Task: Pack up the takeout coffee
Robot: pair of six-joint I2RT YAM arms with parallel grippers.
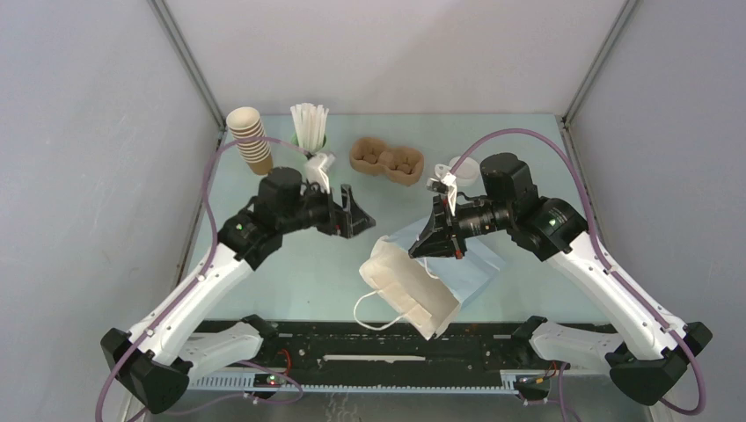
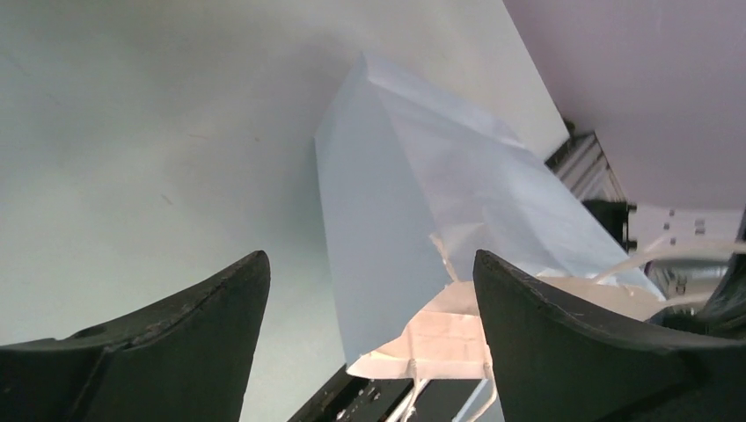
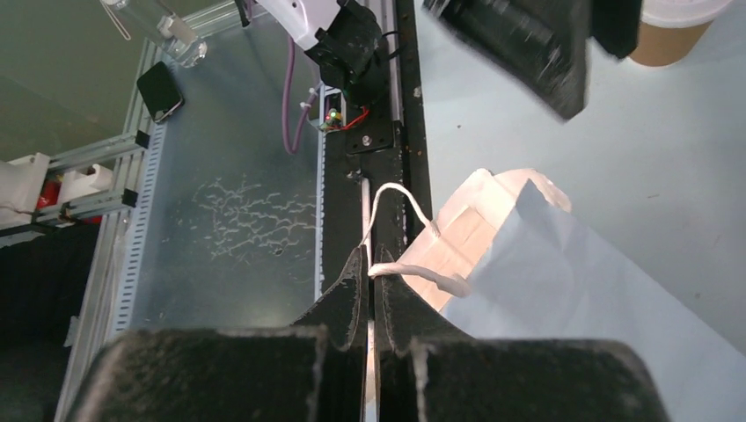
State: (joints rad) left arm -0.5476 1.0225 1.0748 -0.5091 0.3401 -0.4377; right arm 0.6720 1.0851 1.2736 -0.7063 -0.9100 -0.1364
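From overhead: the left gripper sits just left of centre with its claw spread wide and nothing in it, pointing toward 3 o'clock. The right gripper faces it, nose down at the top edge of the white paper bag, which hangs mouth up at 5 o'clock. The takeout coffee stands at 1 o'clock, only its white lid peeking out from behind the right wrist, just right of the pulp carrier at 12. A stack of brown cups and a green cup of straws stand at 11. Over to the left wrist: this view settles it, the left gripper is released, both fingers far apart. The paper bag shows in the gap between them, not touched. No coffee shows here. Now the right wrist, and here is what overhead could not give: the right gripper is clenched, tips together, and the bag's handle cord runs straight into the seam between them, so it looks pinched there. The paper bag hangs off at 3 o'clock. The takeout coffee sits at the 1 o'clock corner, its brown cup wall and white lid plain to see, well apart from the claw.
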